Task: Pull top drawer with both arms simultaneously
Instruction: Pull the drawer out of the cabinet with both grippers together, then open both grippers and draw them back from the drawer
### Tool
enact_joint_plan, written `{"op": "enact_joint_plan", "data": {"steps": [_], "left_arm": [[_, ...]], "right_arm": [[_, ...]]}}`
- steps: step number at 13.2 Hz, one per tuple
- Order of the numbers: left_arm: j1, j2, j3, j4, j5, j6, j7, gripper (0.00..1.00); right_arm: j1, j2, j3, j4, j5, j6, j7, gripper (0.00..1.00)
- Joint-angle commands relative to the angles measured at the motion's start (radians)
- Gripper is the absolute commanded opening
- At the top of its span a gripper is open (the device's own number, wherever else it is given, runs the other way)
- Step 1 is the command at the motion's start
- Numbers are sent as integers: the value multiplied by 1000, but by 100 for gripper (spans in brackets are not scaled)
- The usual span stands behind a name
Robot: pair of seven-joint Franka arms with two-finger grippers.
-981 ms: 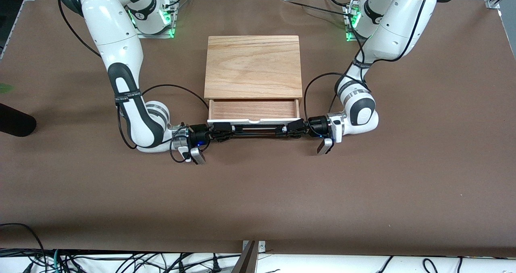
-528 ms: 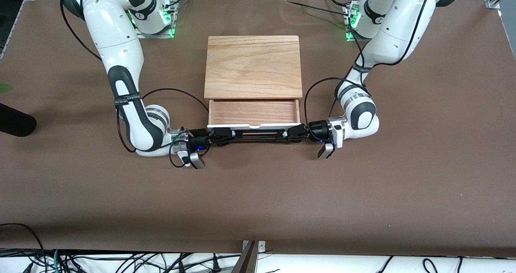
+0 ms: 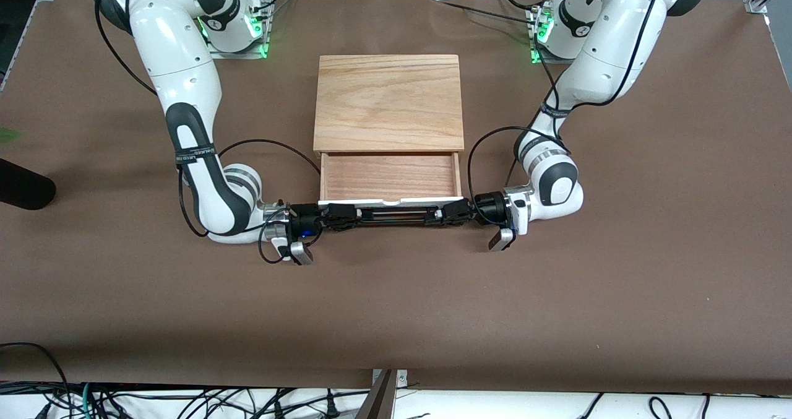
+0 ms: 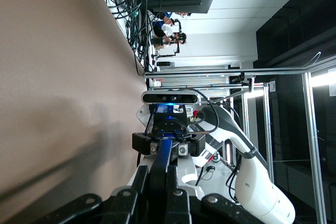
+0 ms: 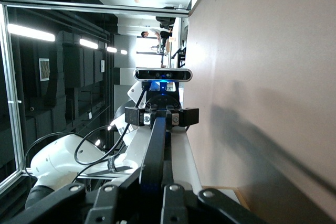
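The top drawer [image 3: 390,176] stands pulled out of the light oak cabinet [image 3: 388,100], and its reddish-brown inside shows. Its white front panel [image 3: 390,202] faces the front camera, with the thin black handle [image 3: 396,215] along it. My right gripper [image 3: 346,213] is shut on the handle's end toward the right arm. My left gripper [image 3: 447,212] is shut on the other end. In the left wrist view my left gripper [image 4: 159,192] clamps the handle [image 4: 160,174], with the right gripper [image 4: 168,142] farther along. In the right wrist view my right gripper [image 5: 155,198] clamps the handle [image 5: 153,166].
The cabinet stands mid-table between the two arm bases. A black rounded object [image 3: 21,187] lies at the table edge toward the right arm's end. Cables [image 3: 185,400] hang below the table edge nearest the front camera.
The drawer has slid farther out of the cabinet toward the front camera. Both grippers have moved with the handle, still shut on it.
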Motion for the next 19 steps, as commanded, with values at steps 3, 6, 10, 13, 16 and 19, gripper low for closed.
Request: {"op": "enact_joint_plan", "data": {"steps": [3, 6, 10, 13, 16, 19], "left_arm": [[29, 50, 54, 22, -5, 83, -7, 0], [29, 49, 54, 19, -6, 83, -6, 0], [30, 44, 54, 7, -5, 83, -1, 0], [30, 38, 54, 2, -6, 83, -1, 20], [36, 26, 56, -4, -6, 85, -4, 100], [45, 18, 62, -2, -5, 85, -27, 100]], "right_arm": [[-108, -6, -2, 79, 84, -15, 62, 0], [-108, -6, -2, 77, 81, -20, 62, 0], [-108, -6, -2, 77, 76, -32, 64, 57], [-117, -12, -2, 77, 35, -64, 53, 100], [-149, -21, -2, 79, -40, -92, 62, 100], [-199, -49, -2, 79, -195, -112, 94, 100]]}}
